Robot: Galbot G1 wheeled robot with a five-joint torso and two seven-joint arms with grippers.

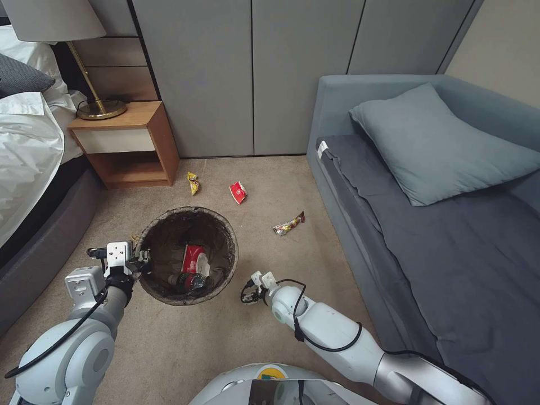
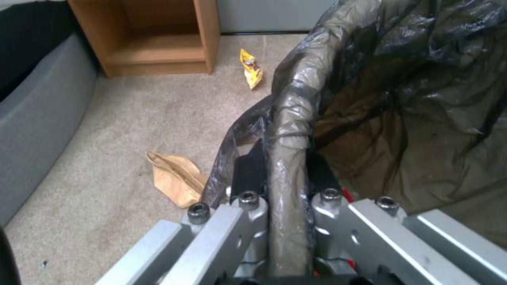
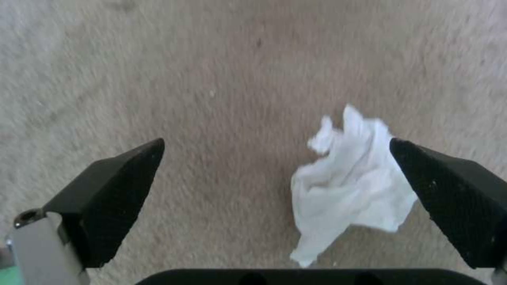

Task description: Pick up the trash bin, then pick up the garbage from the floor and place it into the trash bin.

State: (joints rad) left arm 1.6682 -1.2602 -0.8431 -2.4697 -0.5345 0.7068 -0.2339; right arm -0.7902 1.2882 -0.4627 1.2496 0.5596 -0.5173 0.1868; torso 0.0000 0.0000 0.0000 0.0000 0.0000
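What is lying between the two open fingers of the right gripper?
In the right wrist view, a white tissue wad lies on the carpet between the open right gripper's fingers, close against one finger; the stretch toward the other is bare.

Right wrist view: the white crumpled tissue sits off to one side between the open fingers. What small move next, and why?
Probably shift the right gripper sideways toward the white crumpled tissue wad to centre it, then lower and close. The tissue lies on the beige carpet against one black finger pad, far from the other. The left gripper is clamped on the bag-lined round trash bin rim.
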